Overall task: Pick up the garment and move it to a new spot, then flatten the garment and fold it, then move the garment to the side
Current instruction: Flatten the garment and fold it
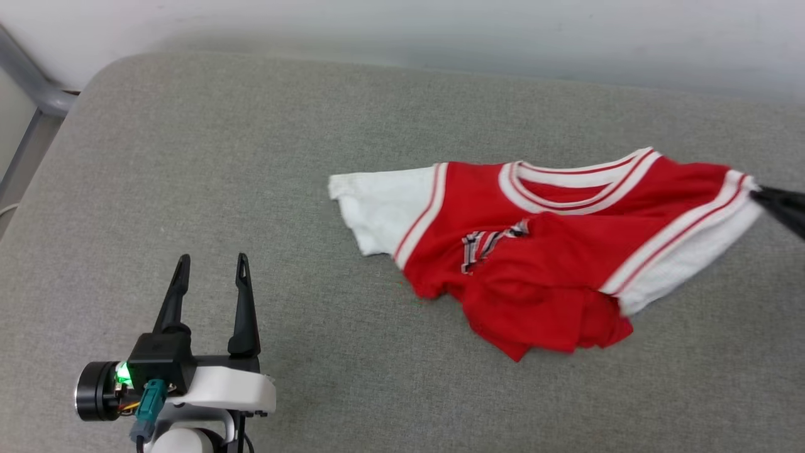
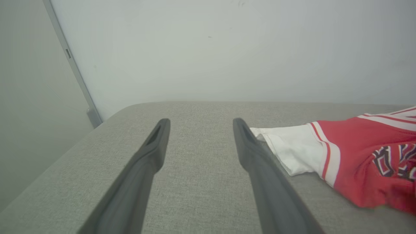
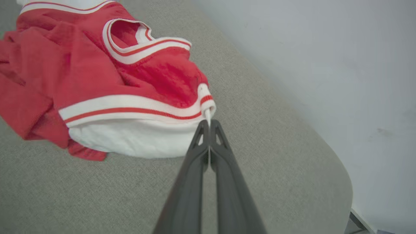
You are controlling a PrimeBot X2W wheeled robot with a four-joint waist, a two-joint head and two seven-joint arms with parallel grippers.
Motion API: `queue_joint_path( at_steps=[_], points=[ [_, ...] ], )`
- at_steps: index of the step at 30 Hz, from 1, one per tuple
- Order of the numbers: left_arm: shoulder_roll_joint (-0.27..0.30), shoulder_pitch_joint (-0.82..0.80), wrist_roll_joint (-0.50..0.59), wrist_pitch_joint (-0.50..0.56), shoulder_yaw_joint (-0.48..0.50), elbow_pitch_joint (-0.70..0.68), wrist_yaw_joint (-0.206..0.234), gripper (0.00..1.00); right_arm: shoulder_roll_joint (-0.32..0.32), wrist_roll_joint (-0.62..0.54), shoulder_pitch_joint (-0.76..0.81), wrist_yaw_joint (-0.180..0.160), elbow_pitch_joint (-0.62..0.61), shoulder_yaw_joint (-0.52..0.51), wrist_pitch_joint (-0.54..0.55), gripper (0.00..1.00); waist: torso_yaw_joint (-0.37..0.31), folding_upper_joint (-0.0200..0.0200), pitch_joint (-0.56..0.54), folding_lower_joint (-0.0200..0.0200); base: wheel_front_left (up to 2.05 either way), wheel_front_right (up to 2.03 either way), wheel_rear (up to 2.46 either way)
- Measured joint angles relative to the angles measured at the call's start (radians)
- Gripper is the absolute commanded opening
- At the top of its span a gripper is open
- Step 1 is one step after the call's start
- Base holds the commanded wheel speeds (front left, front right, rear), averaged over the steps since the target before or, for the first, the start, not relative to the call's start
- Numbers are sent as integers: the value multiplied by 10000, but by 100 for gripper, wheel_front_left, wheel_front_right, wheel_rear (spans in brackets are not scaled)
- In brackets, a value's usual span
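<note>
**Right gripper pinching the jersey's sleeve edge, left gripper standing open**

Nearest in the head view, the left gripper [image 1: 212, 258] is hovering over the grey padded surface [image 1: 251, 157], its two fingers spread wide and holding nothing. The garment [image 1: 534, 251] is lying crumpled to that gripper's right and farther back, apart from it. In the left wrist view, one white sleeve [image 2: 292, 149] is reaching just beside the right-hand finger of that gripper [image 2: 201, 122], though contact cannot be judged.

At the garment's other end, the right gripper [image 1: 764, 195] is entering from the picture's right edge. The right wrist view is showing what the head view cannot: the right gripper [image 3: 209, 125] is pressing its fingers together on a thin fold of white fabric at the striped trim, with the garment [image 3: 97, 74] bunching beyond the tips.

Farthest off, a pale wall [image 1: 440, 25] is backing the surface, and a grey metal bar [image 1: 31, 82] is angling down at the far left.
</note>
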Motion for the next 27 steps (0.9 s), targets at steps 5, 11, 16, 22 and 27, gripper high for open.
queue_joint_path(
  at_steps=[5, 11, 16, 22, 27],
  points=[
    [-44, 45, 0, 0, -71, -15, -81, 100, -347, -456, 1037, 0, 38, -2184, 635, 0, 49, 0, 19, 0, 0, 0, 0],
    [-127, -184, -29, 0, -205, -4, -94, 100, 56, -1099, 1278, 0, 98, -2961, 1327, 0, 342, 0, 441, 0, 0, 0, 0],
    [-182, -510, -94, 0, -405, 38, -88, 100, 650, -1643, 764, 0, 437, -2888, 1885, 0, 687, 0, 930, 0, 0, 0, 0],
    [-219, -919, -167, 0, -591, 69, -69, 100, 1722, -2069, -697, 0, 1294, -1981, 2217, 0, 1146, 0, 1543, 0, 0, 0, 0],
    [-236, -1148, -245, 0, -719, 61, -13, 100, 2594, -2107, -1601, 0, 2249, -692, 2481, 0, 1454, 0, 1985, 1, 0, 0, 0]
  ],
)
